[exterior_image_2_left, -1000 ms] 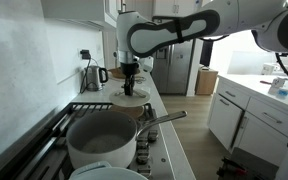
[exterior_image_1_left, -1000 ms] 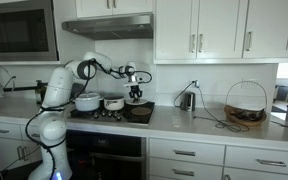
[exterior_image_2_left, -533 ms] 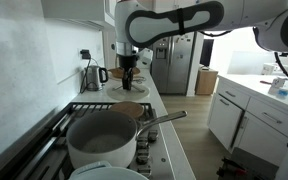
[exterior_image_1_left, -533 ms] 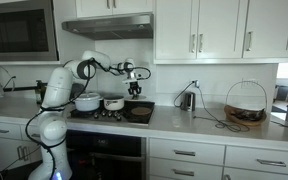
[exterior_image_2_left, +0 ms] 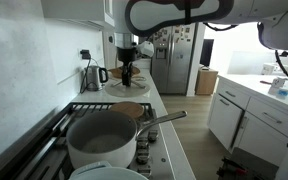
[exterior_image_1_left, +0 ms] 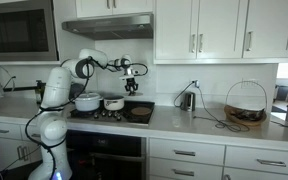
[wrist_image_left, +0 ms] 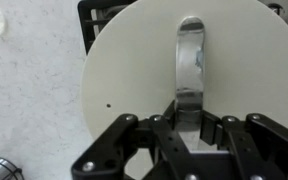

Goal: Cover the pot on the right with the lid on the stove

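Inventory, as I see it from my station:

1. Pincer [wrist_image_left: 190, 112]: closed on the metal strap handle of the lid [wrist_image_left: 134, 70]. In the wrist view the dark fingers [wrist_image_left: 160, 128] clamp the strap from both sides. The pale round disc fills most of that view.
2. Lid, position: held in the air under the pincer [exterior_image_2_left: 126, 77], level as far as I can judge. In an exterior view it shows as a small pale disc [exterior_image_2_left: 125, 89] above the far end of the stove, beyond the round brown board.
3. Pot [exterior_image_1_left: 113, 103]: on the stove, uncovered. It sits just beside the larger white pot [exterior_image_1_left: 87, 101], between that one and the round brown board. The pincer hangs higher than the pot and off to the board's side, not over it.
4. Pot, close view: in an exterior view I read the white pot [exterior_image_2_left: 102, 148] with its long handle in the foreground, open and empty.
5. Arm [exterior_image_1_left: 96, 63]: reaches out from the white base at the stove's end.
6. Bench [exterior_image_1_left: 199, 120]: carries a kettle [exterior_image_1_left: 187, 100] and a wire basket [exterior_image_1_left: 246, 104], both well apart from the stove.
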You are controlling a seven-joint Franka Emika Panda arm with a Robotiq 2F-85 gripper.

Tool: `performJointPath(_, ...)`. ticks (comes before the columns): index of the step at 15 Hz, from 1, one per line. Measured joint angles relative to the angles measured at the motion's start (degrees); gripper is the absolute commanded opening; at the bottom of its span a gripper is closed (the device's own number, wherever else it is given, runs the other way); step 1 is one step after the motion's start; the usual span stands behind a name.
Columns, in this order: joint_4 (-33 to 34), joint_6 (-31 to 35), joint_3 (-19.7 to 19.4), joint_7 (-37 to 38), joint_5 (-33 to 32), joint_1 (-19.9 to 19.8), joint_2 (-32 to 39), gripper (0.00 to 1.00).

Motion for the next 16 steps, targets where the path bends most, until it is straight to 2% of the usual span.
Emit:
performJointPath(6, 1.56, -4.39, 1.53, 0.0, 0.01, 1.58, -0.6, 0.02)
performJointPath(16, 2.31, -5.98, 4.6, -1.07, 0.17, 4.81, -0.6, 0.02)
